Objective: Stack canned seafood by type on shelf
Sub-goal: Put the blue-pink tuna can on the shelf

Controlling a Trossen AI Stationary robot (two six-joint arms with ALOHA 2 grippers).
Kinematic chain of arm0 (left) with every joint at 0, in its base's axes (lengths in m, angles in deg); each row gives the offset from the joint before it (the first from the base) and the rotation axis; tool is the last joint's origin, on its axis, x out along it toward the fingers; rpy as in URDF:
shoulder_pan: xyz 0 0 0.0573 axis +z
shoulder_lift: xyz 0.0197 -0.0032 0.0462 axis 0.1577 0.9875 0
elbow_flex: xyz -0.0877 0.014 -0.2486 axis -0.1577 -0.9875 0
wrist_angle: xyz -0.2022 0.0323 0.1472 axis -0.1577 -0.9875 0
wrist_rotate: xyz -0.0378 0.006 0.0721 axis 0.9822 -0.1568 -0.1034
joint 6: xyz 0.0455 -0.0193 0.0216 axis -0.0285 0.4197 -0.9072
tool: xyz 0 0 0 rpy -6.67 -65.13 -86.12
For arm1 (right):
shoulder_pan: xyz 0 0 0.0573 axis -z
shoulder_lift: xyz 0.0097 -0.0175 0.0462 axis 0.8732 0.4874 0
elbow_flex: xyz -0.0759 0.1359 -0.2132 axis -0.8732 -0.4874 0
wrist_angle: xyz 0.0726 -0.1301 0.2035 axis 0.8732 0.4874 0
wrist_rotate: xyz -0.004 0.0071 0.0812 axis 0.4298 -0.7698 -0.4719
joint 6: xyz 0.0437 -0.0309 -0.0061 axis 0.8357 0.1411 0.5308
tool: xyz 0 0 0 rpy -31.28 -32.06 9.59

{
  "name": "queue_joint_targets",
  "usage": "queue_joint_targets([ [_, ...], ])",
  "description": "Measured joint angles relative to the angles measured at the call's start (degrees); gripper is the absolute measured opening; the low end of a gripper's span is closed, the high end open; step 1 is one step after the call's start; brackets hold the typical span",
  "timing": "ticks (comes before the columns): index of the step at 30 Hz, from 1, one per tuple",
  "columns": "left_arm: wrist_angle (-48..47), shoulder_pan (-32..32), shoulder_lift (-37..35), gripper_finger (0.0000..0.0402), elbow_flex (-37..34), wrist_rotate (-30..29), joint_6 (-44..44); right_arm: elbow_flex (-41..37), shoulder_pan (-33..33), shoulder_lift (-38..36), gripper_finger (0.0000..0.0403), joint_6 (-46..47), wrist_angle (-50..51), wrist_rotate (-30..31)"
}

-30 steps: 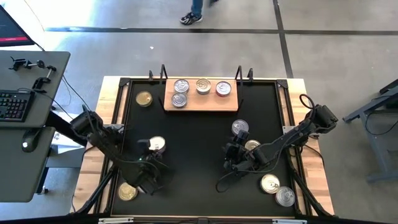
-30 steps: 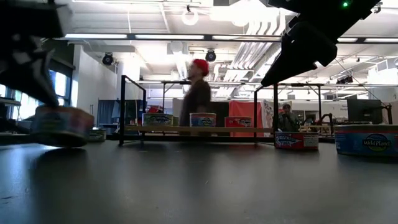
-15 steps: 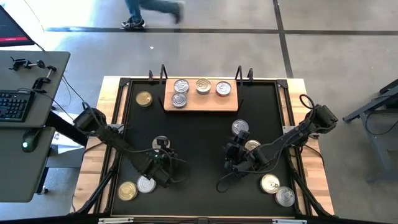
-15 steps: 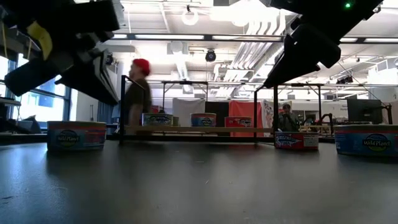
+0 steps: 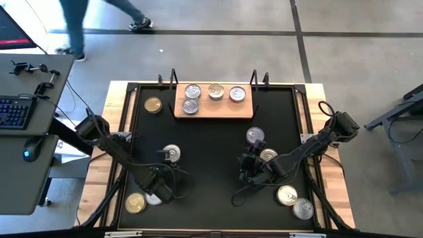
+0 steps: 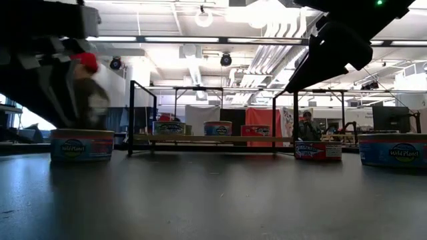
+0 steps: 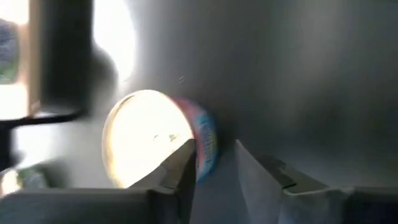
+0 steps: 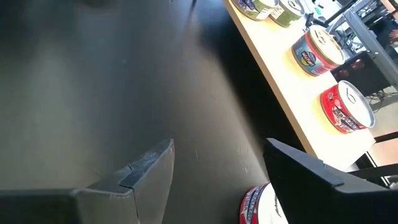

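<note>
Our left gripper point(image 5: 157, 192) hovers at the tin point(image 5: 153, 197) left of the table's middle, fingers slightly apart astride its rim. Right gripper point(image 5: 246, 168) waits open mid-table. Next we must close, lift, carry it to the shelf point(image 5: 213, 109).

"Wild Planet" on right tin point(image 6: 395, 151)
</note>
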Motion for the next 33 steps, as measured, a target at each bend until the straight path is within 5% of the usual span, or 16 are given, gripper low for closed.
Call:
queue_joint_targets([
  [4,-1.3,-1.5,0.2,0.0127,0.0,-6.0,3.3,0.0,0.0,0.0,0.0240,0.0,0.0,0.0],
  [9,3.4,-3.7,0.1,0.0125,-0.7,-13.0,-2.9,0.0,0.0,0.0,0.0240,0.0,0.0,0.0],
  [18,6.1,-4.3,0.2,0.0122,-10.0,-14.6,7.2,0.0,0.0,0.0,0.0240,0.0,-0.1,0.0],
  [23,15.9,-4.3,0.1,0.0120,-15.8,-15.8,2.2,0.0,0.0,0.0,0.0240,0.0,-0.1,0.0],
  [33,19.5,-2.2,-0.1,0.0010,-18.7,-18.7,0.0,0.0,0.0,0.0,0.0240,0.0,-0.2,0.0],
])
